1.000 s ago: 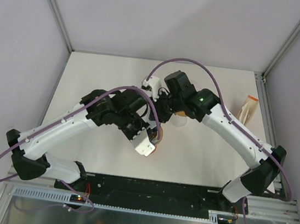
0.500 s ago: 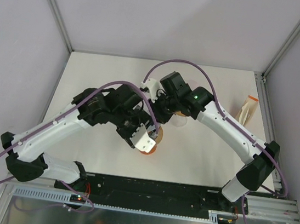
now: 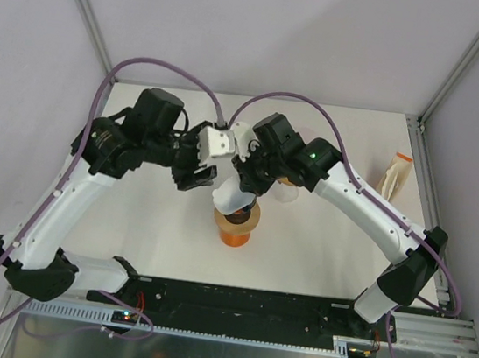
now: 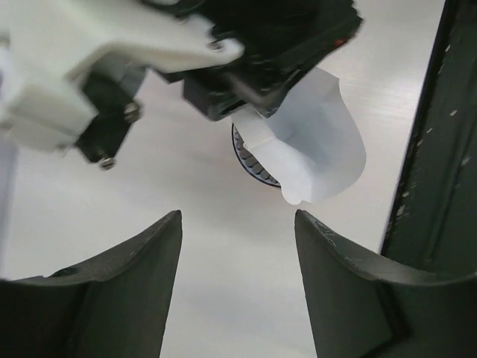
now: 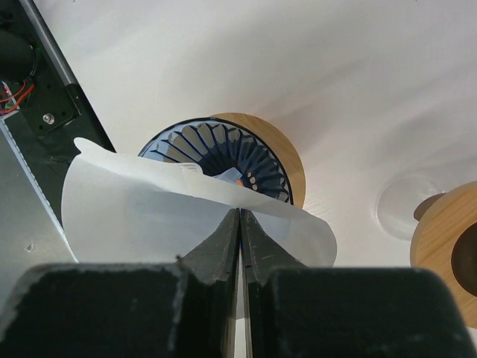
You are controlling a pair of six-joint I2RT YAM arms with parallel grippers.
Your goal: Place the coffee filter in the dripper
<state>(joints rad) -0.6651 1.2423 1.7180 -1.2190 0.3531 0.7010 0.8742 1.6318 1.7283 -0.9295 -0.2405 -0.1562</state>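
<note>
The filter, a white paper cone pressed nearly flat, hangs in the right gripper, whose fingers are pinched tight on its near edge with no gap between them; the paper fans out to both sides of the fingers, and its far edge lies across the mouth of the dripper; it is not seated inside, and whether it touches the rim cannot be told. The dripper is dark blue with ribs running down its inner wall, sits in a wooden collar, and stands upright on the white table a little in front of the middle, below the right gripper in the top view. The left gripper is beside it on the left, apart from both paper and dripper, its jaws spread wide and holding nothing; its wrist camera looks between them at the filter's rounded lower end hanging in front of the ribbed rim. In the right wrist view, a wooden ring and a clear round disc lie on the table to the right of the dripper. A slim pack with an orange end rests well apart near the table's right edge, and a black rail runs along the near edge
</note>
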